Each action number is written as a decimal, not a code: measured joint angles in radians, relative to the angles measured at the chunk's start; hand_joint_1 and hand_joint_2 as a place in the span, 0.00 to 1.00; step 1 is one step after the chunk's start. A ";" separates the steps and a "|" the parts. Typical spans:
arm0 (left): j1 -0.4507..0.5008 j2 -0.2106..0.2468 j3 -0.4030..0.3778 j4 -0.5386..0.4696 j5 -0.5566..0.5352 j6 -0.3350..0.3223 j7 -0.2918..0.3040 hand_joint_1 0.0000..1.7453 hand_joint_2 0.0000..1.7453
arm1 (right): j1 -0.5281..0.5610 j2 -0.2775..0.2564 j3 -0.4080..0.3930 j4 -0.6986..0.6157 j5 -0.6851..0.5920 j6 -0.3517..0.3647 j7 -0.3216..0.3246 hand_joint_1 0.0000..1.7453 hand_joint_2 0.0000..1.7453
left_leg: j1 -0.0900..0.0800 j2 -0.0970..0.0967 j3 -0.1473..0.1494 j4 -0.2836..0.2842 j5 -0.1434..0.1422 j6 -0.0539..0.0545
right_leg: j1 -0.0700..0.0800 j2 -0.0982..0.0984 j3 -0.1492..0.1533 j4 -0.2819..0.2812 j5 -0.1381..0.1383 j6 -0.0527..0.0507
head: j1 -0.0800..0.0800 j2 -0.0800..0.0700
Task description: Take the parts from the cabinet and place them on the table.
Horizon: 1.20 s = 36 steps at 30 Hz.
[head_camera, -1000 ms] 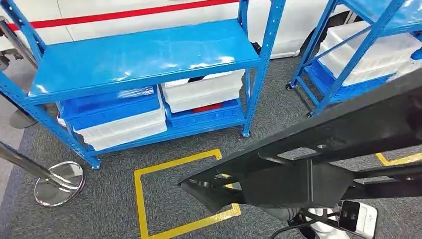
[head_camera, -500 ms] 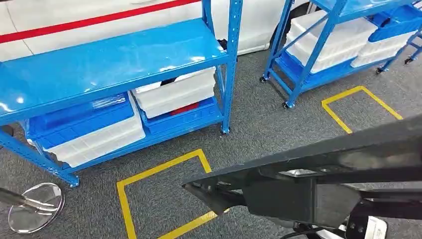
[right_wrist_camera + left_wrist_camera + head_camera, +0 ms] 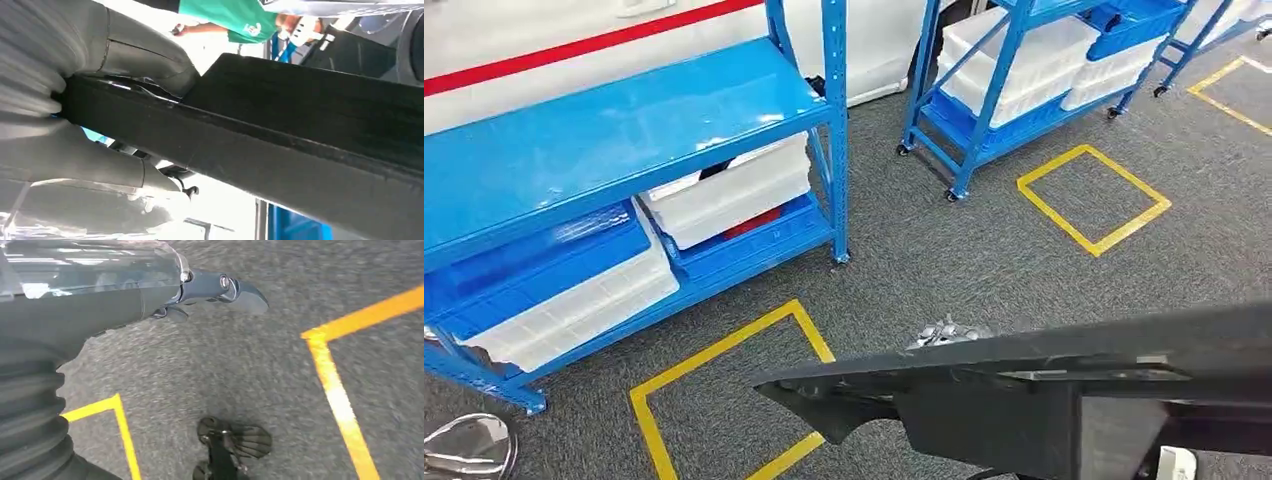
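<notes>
The part (image 3: 1024,400) is a long, flat black moulding with ribs and cut-outs, tapering to a point. It lies across the bottom of the head view, above grey carpet (image 3: 944,250) marked with yellow tape (image 3: 724,350), well apart from the blue racks (image 3: 624,130). The right hand (image 3: 100,125) clasps its edge between thumb and fingers. The left hand (image 3: 210,290) holds nothing, fingers extended over the floor.

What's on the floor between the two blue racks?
Just bare grey carpet. The head view shows nothing standing between the near rack and the far rack; the yellow taped squares lie closer to the robot.
</notes>
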 joint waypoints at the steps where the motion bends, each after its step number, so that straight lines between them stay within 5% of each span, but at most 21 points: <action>1: -0.001 0.002 0.000 0.000 -0.005 0.000 -0.005 0.00 1.00 | 0.003 0.002 0.000 -0.002 0.008 -0.001 0.000 0.99 1.00 | 0.000 0.007 0.001 0.000 -0.002 -0.004 | 0.001 0.007 -0.003 0.002 -0.001 -0.003 | 0.000 0.000; 3: -0.006 0.003 0.000 0.000 -0.013 0.000 -0.006 0.00 1.00 | 0.014 0.004 0.000 -0.009 0.032 -0.010 0.000 0.99 1.00 | 0.002 0.026 0.006 -0.001 -0.003 -0.015 | 0.004 0.027 -0.006 -0.002 0.003 -0.016 | 0.000 0.000; 4: -0.009 0.004 -0.001 0.000 -0.018 0.000 -0.006 0.00 1.00 | 0.018 0.005 0.000 -0.015 0.044 -0.015 0.000 0.99 1.00 | 0.007 0.012 0.001 0.006 -0.013 -0.021 | -0.004 0.034 -0.001 -0.007 0.009 -0.024 | 0.000 0.000; 5: -0.010 0.003 -0.002 0.000 -0.024 -0.001 -0.005 0.00 1.00 | 0.019 0.005 0.000 -0.019 0.050 -0.024 0.000 0.99 1.00 | 0.010 -0.026 -0.010 0.041 -0.042 -0.025 | -0.005 0.041 -0.003 -0.007 0.010 -0.028 | 0.000 0.000; 7: -0.010 0.003 -0.003 0.000 -0.029 -0.006 -0.002 0.00 1.00 | 0.022 0.008 0.003 -0.021 0.060 -0.043 0.000 0.99 1.00 | 0.014 -0.061 -0.081 0.203 -0.130 -0.031 | -0.004 0.059 -0.006 -0.006 0.012 -0.034 | 0.000 0.000; 9: -0.010 0.003 -0.003 0.000 -0.028 -0.013 0.000 0.00 1.00 | 0.024 0.008 0.014 -0.020 0.072 -0.063 0.000 0.99 1.00 | 0.014 -0.068 -0.141 0.333 -0.169 -0.035 | -0.003 0.083 -0.008 -0.005 0.013 -0.035 | 0.000 0.000; 10: -0.010 0.002 -0.003 0.000 -0.026 -0.015 0.000 0.00 1.00 | 0.023 0.008 0.022 -0.019 0.074 -0.069 0.000 0.99 1.00 | 0.015 -0.068 -0.140 0.329 -0.153 -0.034 | -0.003 0.094 -0.007 -0.005 0.014 -0.034 | 0.000 0.000; 12: -0.013 0.001 -0.003 0.000 -0.024 -0.018 0.000 0.00 1.00 | 0.015 0.008 0.037 -0.015 0.074 -0.079 0.000 0.99 1.00 | 0.018 -0.073 -0.075 0.187 -0.062 -0.031 | -0.004 0.120 -0.004 -0.001 0.013 -0.032 | 0.000 0.000; 13: -0.014 0.001 -0.003 0.000 -0.024 -0.018 0.000 0.00 1.00 | 0.010 0.008 0.042 -0.012 0.073 -0.082 0.000 0.99 1.00 | 0.021 -0.093 -0.031 0.088 -0.013 -0.029 | -0.004 0.132 -0.003 0.001 0.012 -0.028 | 0.000 0.000; 14: -0.014 0.001 -0.003 0.000 -0.024 -0.019 0.000 0.00 1.00 | 0.006 0.008 0.045 -0.010 0.072 -0.084 0.000 0.99 1.00 | 0.026 -0.144 -0.008 0.031 -0.008 -0.026 | -0.006 0.141 -0.006 0.003 0.012 -0.024 | 0.000 0.000; 15: -0.015 -0.001 -0.003 0.000 -0.024 -0.020 0.000 0.00 1.00 | 0.001 0.008 0.048 -0.008 0.072 -0.085 0.000 0.99 1.00 | 0.027 -0.167 -0.004 0.014 -0.015 -0.025 | 0.000 0.151 -0.014 0.010 0.012 -0.015 | 0.000 0.000; 19: -0.016 -0.008 -0.006 0.001 -0.041 -0.023 0.012 0.00 1.00 | -0.005 0.007 0.058 0.002 0.058 -0.093 0.000 0.99 1.00 | 0.027 -0.125 -0.009 0.008 -0.002 0.000 | -0.007 0.191 -0.032 0.005 0.025 0.016 | 0.000 0.000; 21: -0.020 -0.016 -0.017 0.001 -0.061 -0.018 0.039 0.00 1.00 | -0.013 0.006 0.057 0.005 0.015 -0.091 0.000 0.99 1.00 | 0.023 -0.101 -0.009 0.004 0.003 0.019 | -0.004 0.086 -0.066 0.080 -0.030 0.020 | 0.000 0.000; 23: -0.012 -0.022 -0.028 0.001 -0.069 -0.009 0.053 0.00 1.00 | -0.014 0.004 0.056 0.010 -0.008 -0.091 0.000 0.99 1.00 | 0.017 -0.073 -0.011 0.004 0.002 0.021 | -0.005 0.063 -0.142 0.242 -0.106 0.022 | 0.000 0.000; 25: -0.010 -0.028 -0.029 0.002 -0.070 -0.007 0.060 0.00 1.00 | -0.013 0.003 0.056 0.015 -0.011 -0.090 0.000 0.99 1.00 | 0.015 -0.048 -0.013 0.006 0.002 0.022 | -0.005 0.061 -0.172 0.309 -0.115 0.024 | 0.000 0.000; 26: -0.012 -0.029 -0.031 0.002 -0.070 -0.007 0.060 0.00 1.00 | -0.013 0.001 0.056 0.016 -0.011 -0.090 0.000 0.99 1.00 | 0.014 -0.037 -0.012 0.006 0.001 0.022 | -0.005 0.058 -0.154 0.278 -0.089 0.024 | 0.000 0.000; 28: -0.015 -0.034 -0.035 0.002 -0.071 -0.007 0.060 0.00 1.00 | -0.013 -0.003 0.055 0.016 -0.012 -0.090 0.000 0.99 1.00 | 0.013 -0.018 -0.009 0.007 -0.002 0.019 | -0.003 0.041 -0.059 0.108 -0.008 0.015 | 0.000 0.000; 29: -0.016 -0.037 -0.037 0.002 -0.071 -0.007 0.063 0.00 1.00 | -0.014 -0.005 0.055 0.016 -0.013 -0.090 0.000 0.99 1.00 | 0.011 -0.010 -0.006 0.008 -0.004 0.017 | 0.003 0.005 -0.012 0.024 0.011 0.005 | 0.000 0.000; 30: -0.016 -0.038 -0.038 0.003 -0.073 -0.006 0.068 0.00 1.00 | -0.015 -0.005 0.055 0.016 -0.014 -0.090 0.000 0.99 1.00 | 0.002 -0.003 -0.008 0.011 -0.008 0.011 | 0.016 -0.020 -0.005 0.003 -0.003 -0.002 | 0.000 0.000; 34: -0.018 -0.047 -0.043 0.004 -0.059 0.028 0.120 0.00 1.00 | -0.016 -0.021 0.055 0.019 -0.050 -0.052 0.002 0.99 1.00 | -0.001 0.032 0.001 0.009 -0.011 -0.009 | 0.009 0.027 -0.012 -0.004 0.008 -0.021 | 0.000 0.000; 36: -0.016 -0.055 -0.043 0.004 -0.055 0.035 0.127 0.00 1.00 | -0.031 -0.025 0.057 0.022 -0.073 -0.030 0.005 0.99 1.00 | 0.008 -0.036 -0.022 0.067 -0.058 -0.018 | 0.000 0.041 -0.009 -0.010 0.015 -0.032 | 0.000 0.000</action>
